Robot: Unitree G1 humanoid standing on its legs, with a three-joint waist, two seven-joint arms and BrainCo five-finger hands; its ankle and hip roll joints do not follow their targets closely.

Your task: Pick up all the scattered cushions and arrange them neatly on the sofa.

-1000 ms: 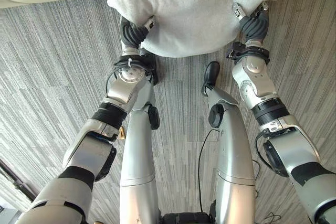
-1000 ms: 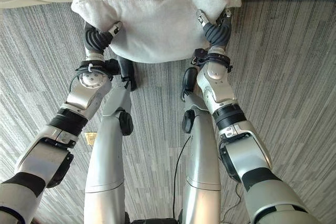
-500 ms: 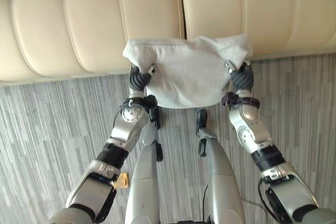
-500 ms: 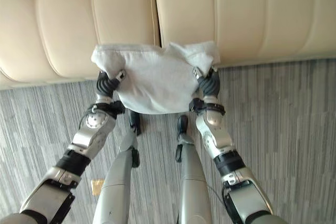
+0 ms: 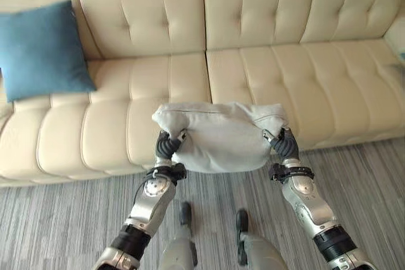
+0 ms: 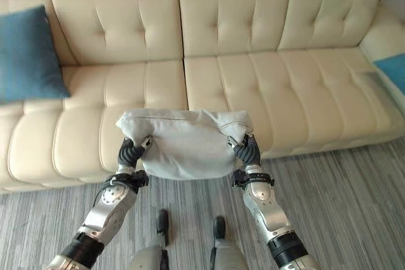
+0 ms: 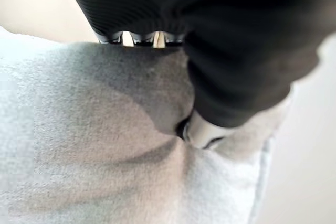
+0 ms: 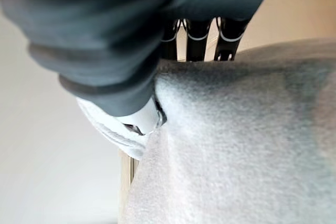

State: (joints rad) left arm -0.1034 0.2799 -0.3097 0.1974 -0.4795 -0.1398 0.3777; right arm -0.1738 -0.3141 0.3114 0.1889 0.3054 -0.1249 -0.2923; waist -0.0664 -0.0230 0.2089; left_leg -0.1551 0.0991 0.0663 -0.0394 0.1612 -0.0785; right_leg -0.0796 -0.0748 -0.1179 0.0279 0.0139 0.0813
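We are holding the grey cushion between both hands in front of the cream sofa, clear of the floor and just at the seat's front edge. Our left hand is pinching its left end, thumb pressed into the fabric, fingers tucked behind. Our right hand is gripping the right end the same way. A blue cushion is leaning against the sofa's backrest at far left.

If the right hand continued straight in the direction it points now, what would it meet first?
Probably the front seat edge of the cream tufted leather sofa; the right hand, pinching the light grey fabric cushion, points at it. Depth is unclear.
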